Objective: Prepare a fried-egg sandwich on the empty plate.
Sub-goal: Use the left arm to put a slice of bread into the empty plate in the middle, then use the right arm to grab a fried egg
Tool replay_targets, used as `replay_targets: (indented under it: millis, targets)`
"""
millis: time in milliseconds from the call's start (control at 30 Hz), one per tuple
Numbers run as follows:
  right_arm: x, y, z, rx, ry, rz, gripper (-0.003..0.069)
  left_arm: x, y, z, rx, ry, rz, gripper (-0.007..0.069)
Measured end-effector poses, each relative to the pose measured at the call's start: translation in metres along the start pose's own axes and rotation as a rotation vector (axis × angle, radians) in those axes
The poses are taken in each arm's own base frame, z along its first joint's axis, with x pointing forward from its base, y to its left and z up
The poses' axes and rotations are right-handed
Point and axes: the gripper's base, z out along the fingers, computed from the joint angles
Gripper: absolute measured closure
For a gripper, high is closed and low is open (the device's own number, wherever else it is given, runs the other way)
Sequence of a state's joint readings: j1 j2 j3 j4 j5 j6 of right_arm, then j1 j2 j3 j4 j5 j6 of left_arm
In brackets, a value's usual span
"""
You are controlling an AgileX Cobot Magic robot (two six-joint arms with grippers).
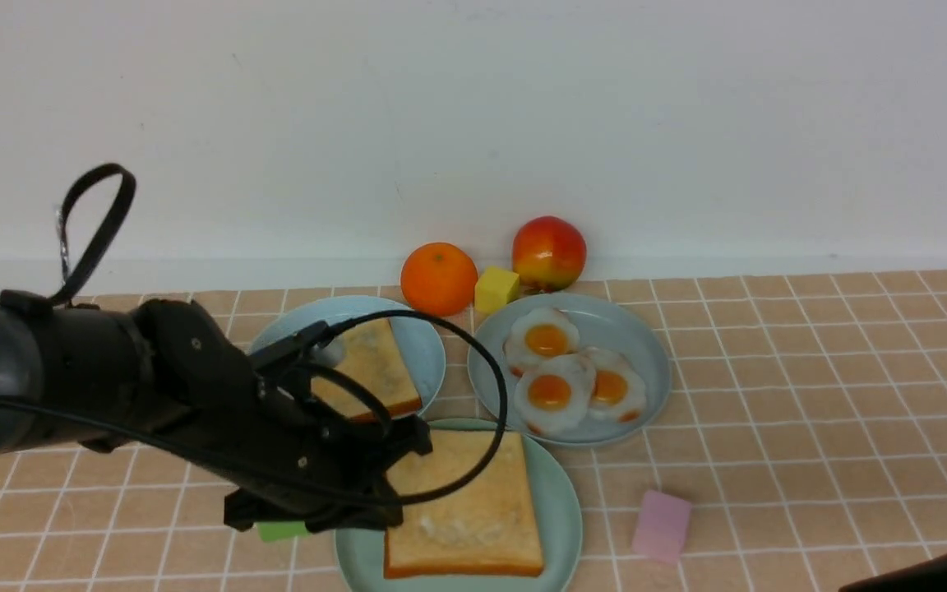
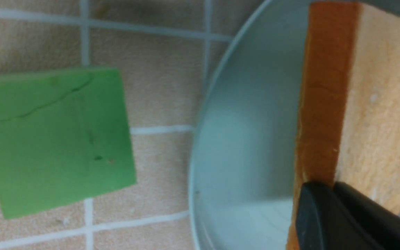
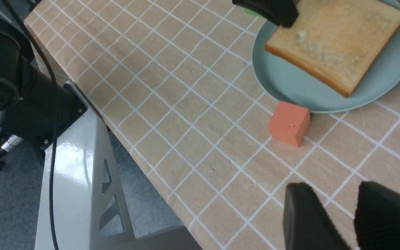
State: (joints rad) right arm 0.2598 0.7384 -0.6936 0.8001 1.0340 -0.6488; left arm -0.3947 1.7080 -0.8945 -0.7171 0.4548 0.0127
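Mint plate: (image 1: 560,510) nearest of the three plates in the front view, one toast on it.
Toast: (image 1: 464,501) lies flat on the mint plate, with bare plate on the robot's side.
Second toast: (image 1: 371,366) on the sky-blue plate (image 1: 428,353), behind and to the left, partly hidden by the left arm.
Eggs: three (image 1: 552,393), touching one another on the grey-blue plate (image 1: 650,362); none on either toast.
Left gripper: (image 1: 412,440) fingers pressed together, with the tips at the crust edge of the toast on the mint plate.
Right gripper: (image 3: 335,189) fingers spread with nothing between them, over bare surface (image 1: 810,411), apart from the mint plate.
Green block: (image 2: 57,139) just left of the mint plate, under the left arm.
Pink block: (image 1: 661,524) right of the mint plate.
Red-orange block: (image 3: 288,123) just beside the mint plate's rim.
Back row: orange (image 1: 439,278), yellow cube (image 1: 496,289) and red fruit (image 1: 549,252), by the wall.
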Motion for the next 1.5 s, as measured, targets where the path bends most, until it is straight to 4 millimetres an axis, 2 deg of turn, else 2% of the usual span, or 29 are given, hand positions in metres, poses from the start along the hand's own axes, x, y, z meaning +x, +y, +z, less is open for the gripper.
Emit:
replay_targets:
  millis: [267,333,500,600,700,833,933,1067,1233,1333,1433,1467,1500]
  targets:
    - [-0.002,-0.002,0.000,0.018,-0.025,0.001,0.0419,0.002,0.002,0.004,-0.006,0.024,-0.007,0.0582]
    - [-0.004,-0.003,0.000,0.028,-0.045,0.003,0.0419,0.002,0.001,0.002,-0.004,0.030,-0.002,0.0545]
    - [-0.008,-0.005,-0.001,0.056,-0.092,0.034,0.0414,0.003,-0.001,-0.007,-0.008,0.019,0.049,0.0375]
    - [-0.009,-0.009,0.001,0.081,-0.084,0.097,0.0403,-0.001,-0.008,-0.021,-0.006,-0.003,0.104,0.0275]
    - [-0.006,-0.016,0.005,0.112,-0.030,0.175,0.0398,-0.009,-0.023,-0.045,0.003,-0.025,0.191,0.0205]
    - [-0.003,-0.023,0.009,0.159,0.026,0.209,0.0396,-0.016,-0.041,-0.077,0.007,-0.018,0.292,0.0186]
    - [-0.004,-0.026,0.012,0.163,0.019,0.230,0.0396,-0.015,-0.051,-0.101,0.011,-0.001,0.360,0.0206]
    - [-0.008,-0.026,0.016,0.126,0.004,0.283,0.0396,-0.011,-0.056,-0.120,0.040,-0.031,0.412,0.0277]
    - [-0.010,-0.038,0.032,0.113,0.080,0.335,0.0396,0.016,-0.063,-0.153,0.164,-0.089,0.538,0.0473]
    - [-0.025,-0.052,0.042,0.142,0.147,0.326,0.0396,0.043,-0.061,-0.172,0.217,-0.153,0.667,0.0577]
    - [-0.042,-0.065,0.051,0.173,0.181,0.328,0.0396,0.057,-0.057,-0.182,0.234,-0.205,0.725,0.0621]
    - [-0.057,-0.077,0.058,0.205,0.199,0.341,0.0396,0.065,-0.051,-0.189,0.236,-0.246,0.755,0.0638]
    - [-0.059,-0.078,0.059,0.206,0.199,0.346,0.0396,0.066,-0.050,-0.190,0.236,-0.250,0.757,0.0638]
